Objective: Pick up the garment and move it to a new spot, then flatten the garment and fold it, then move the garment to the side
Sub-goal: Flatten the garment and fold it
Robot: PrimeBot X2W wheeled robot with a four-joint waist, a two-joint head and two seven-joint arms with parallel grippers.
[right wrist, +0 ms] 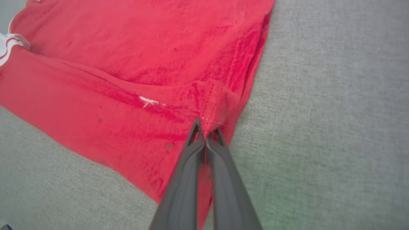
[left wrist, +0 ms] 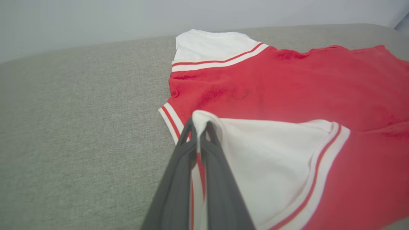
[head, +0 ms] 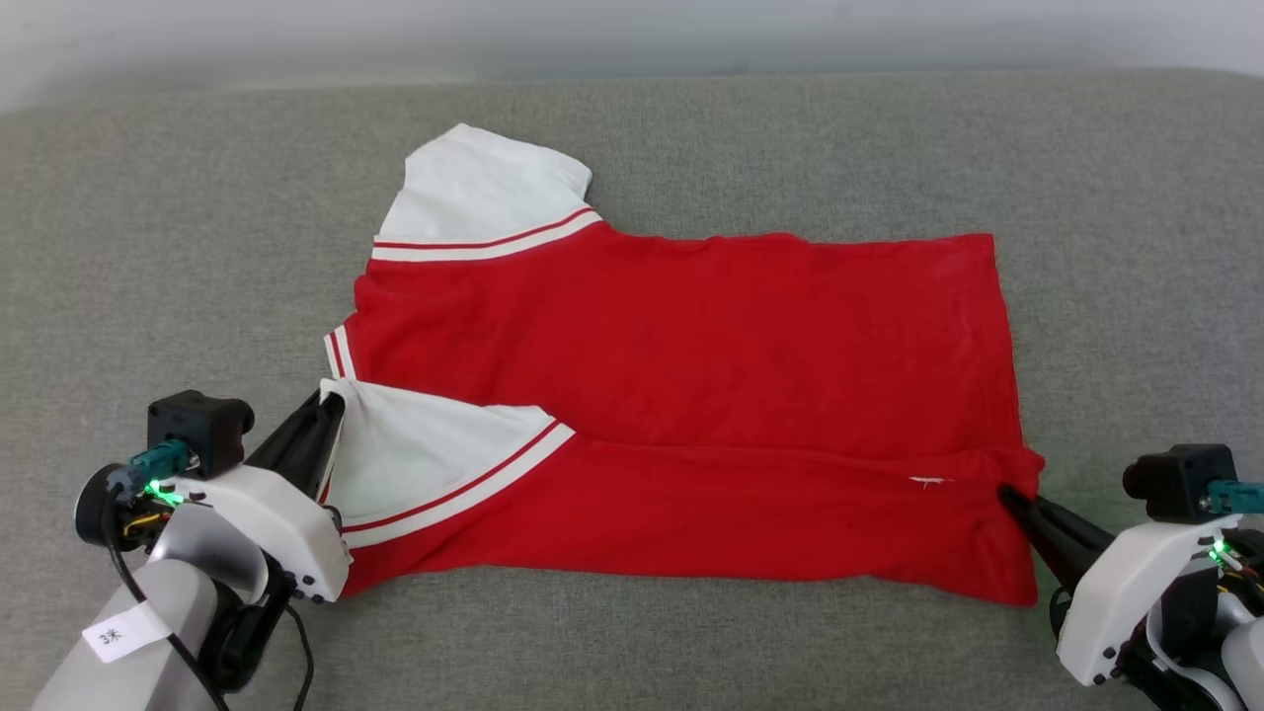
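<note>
- Garment [head: 691,346] lies spread on a grey cushion [head: 178,247], neckline end toward the robot's left and hem toward its right, with the red body mostly flat.
- Far sleeve [head: 484,193], white with red-and-white striped trim, lies flat on the cushion at the far left corner of the garment.
- Near sleeve [head: 425,454] is turned in over the red body, and its tip is lifted off the fabric.
- Left gripper [head: 332,397] is at the lower left of the head view with its fingers almost together, pinching the tip of the near sleeve. In the left wrist view, white cloth bulges out between the two dark tips.
- Right gripper [head: 1007,491] is at the lower right with its fingers pressed together on a bunched bit of red cloth at the hem end. The right wrist view shows puckers spreading from the tips.
- Fold line [head: 750,452] runs across the body from the near sleeve's trim to the right gripper, with a strip of red on the robot's side of it.
- White mark [head: 928,482] sits on that line just left of the right gripper; I cannot tell if it is thread or label.
- Pale wall [head: 632,30] stands behind the cushion.
- White sticker [head: 123,632] is on the left forearm, and green lights glow at both wrists.
</note>
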